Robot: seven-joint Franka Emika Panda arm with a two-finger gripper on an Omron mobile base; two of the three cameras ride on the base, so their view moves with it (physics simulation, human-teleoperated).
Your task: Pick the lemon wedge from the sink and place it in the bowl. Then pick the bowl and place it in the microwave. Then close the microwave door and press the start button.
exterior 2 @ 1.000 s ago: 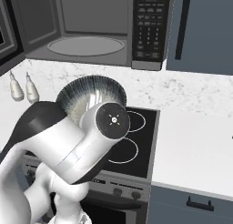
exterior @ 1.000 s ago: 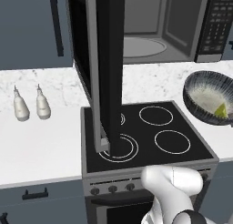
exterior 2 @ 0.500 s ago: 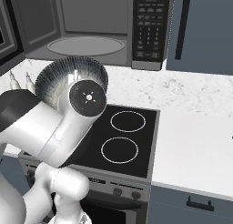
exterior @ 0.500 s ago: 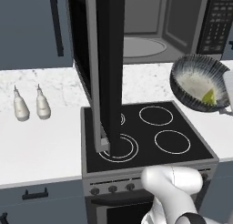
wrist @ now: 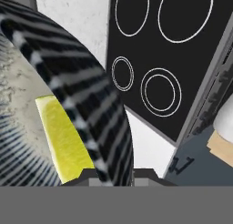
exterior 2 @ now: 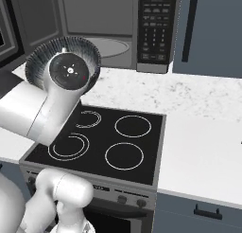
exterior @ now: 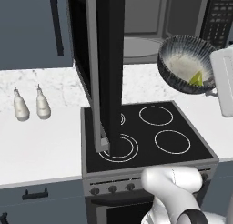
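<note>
Now, from the left base camera, I see the wide shallow grey ribbed bowl (exterior: 185, 63) held tilted in the air above the black glass cooktop (exterior: 145, 132), in front of the open black microwave (exterior: 150, 32), with the small bright yellow lemon wedge (exterior: 197, 78) inside. The black microwave door (exterior: 110, 68) stands open at left. From the right, my arm hides the bowl's middle. Through the hand camera, the gripper (wrist: 109, 175) is clamped narrow on the bowl's rim beside the wedge.
</note>
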